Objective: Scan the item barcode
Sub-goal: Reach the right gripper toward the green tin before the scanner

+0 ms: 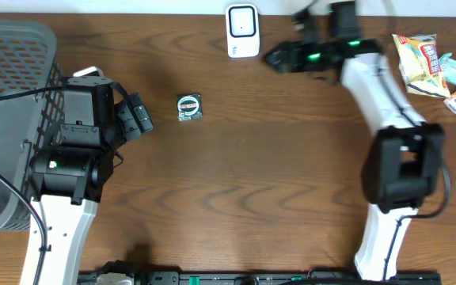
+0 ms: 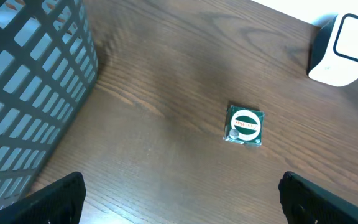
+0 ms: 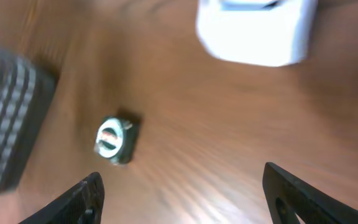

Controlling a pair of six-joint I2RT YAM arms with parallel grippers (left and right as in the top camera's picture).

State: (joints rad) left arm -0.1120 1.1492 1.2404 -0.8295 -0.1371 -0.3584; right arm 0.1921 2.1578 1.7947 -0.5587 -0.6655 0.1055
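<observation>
packet point(image 1: 189, 107): flat on surface point(image 1: 275, 174), 7 o'clock of scanner point(image 1: 242, 30)
left claw point(image 1: 139, 116): wide, empty, 9 o'clock of packet
right claw point(image 1: 277, 58): wide, empty, 4 o'clock of scanner

A dark brown wood-grain table point(image 1: 236, 206) lies under soft light, a pale strip point(image 1: 442, 9) beyond its far edge.

- No text, brand or number can be read in any view.
- Small green packet point(image 2: 245, 125): white oval label, dark green lettering too small to read.
- Snack wrappers point(image 1: 419, 57), 2 o'clock on the counter point(image 1: 275, 182): red print, illegible.
</observation>
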